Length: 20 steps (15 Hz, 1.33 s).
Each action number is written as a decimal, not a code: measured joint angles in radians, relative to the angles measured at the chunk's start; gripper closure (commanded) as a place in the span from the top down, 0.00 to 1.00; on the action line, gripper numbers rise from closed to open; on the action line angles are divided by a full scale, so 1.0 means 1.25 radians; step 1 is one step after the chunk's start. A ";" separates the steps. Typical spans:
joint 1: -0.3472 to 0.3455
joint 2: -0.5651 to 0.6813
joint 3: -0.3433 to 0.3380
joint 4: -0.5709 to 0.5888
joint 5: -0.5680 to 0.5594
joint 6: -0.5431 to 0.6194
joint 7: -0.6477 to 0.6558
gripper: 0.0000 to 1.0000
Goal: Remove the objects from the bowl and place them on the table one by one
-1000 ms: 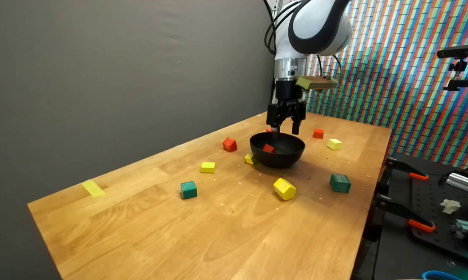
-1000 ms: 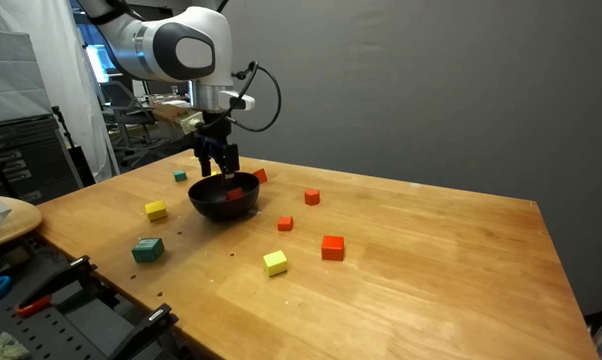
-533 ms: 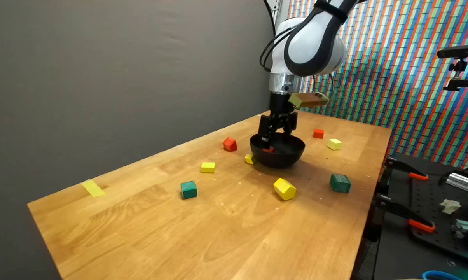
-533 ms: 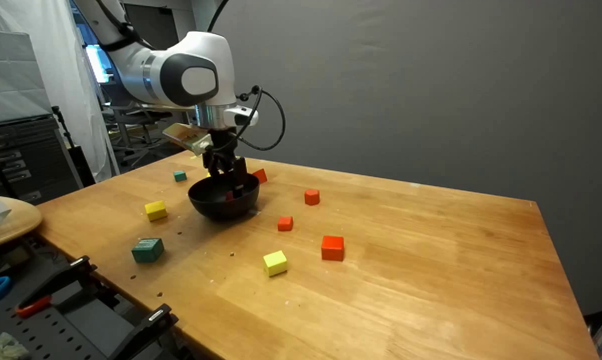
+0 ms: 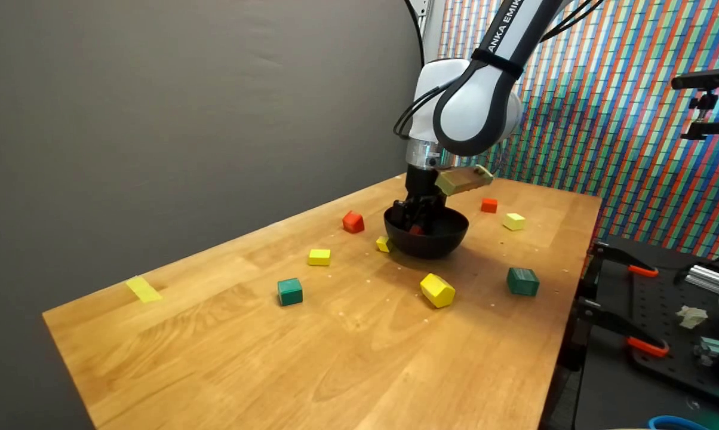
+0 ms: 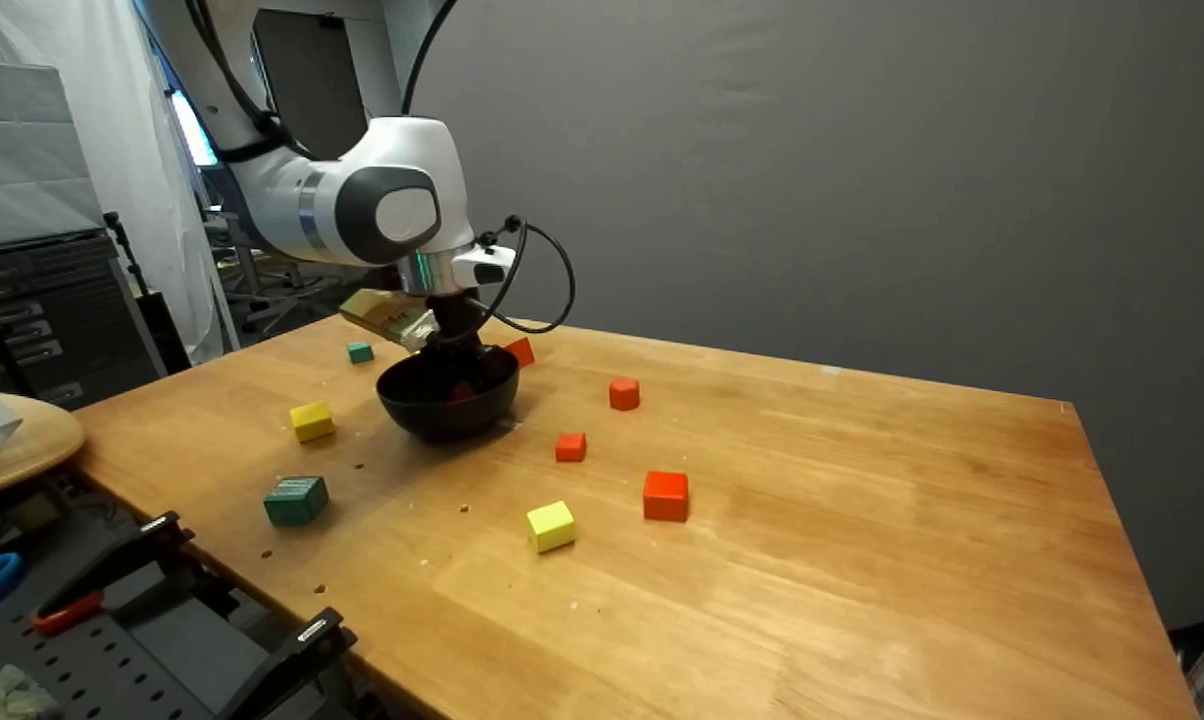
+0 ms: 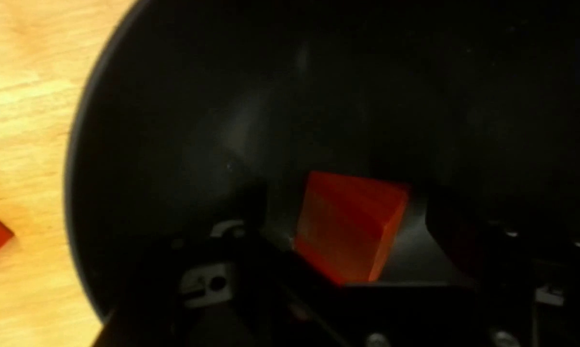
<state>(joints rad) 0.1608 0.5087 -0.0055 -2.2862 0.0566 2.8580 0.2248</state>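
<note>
In an exterior view, bent over the bowl [image 5: 430, 247], with gripper [image 5: 418, 220] inside; in an exterior view, near-vertical at the wrist [image 6: 430, 272]; in the wrist view, with fingers [image 7: 463, 241] spread astride a red block [image 7: 348, 226] in the bowl

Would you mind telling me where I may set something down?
The table is bare, in an exterior view, between the tape strip, a green block and the near edge; and, in an exterior view, from the nearest red block to the right edge. It is crowded around the bowl: gripper inside, yellow block close by.
</note>
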 measured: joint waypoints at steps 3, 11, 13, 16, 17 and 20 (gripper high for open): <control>0.007 -0.003 -0.011 0.003 0.000 0.004 0.004 0.31; 0.006 -0.080 -0.013 -0.033 0.001 0.026 0.018 0.27; 0.008 -0.160 -0.012 -0.072 -0.006 0.025 0.012 0.27; 0.008 -0.286 0.019 -0.121 -0.013 0.010 -0.019 0.27; 0.008 -0.321 0.042 -0.131 -0.004 -0.008 -0.032 0.27; 0.017 -0.361 0.132 -0.136 0.089 -0.052 -0.090 0.27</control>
<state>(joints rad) 0.1821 0.0574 0.1592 -2.4566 0.1677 2.7925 0.1117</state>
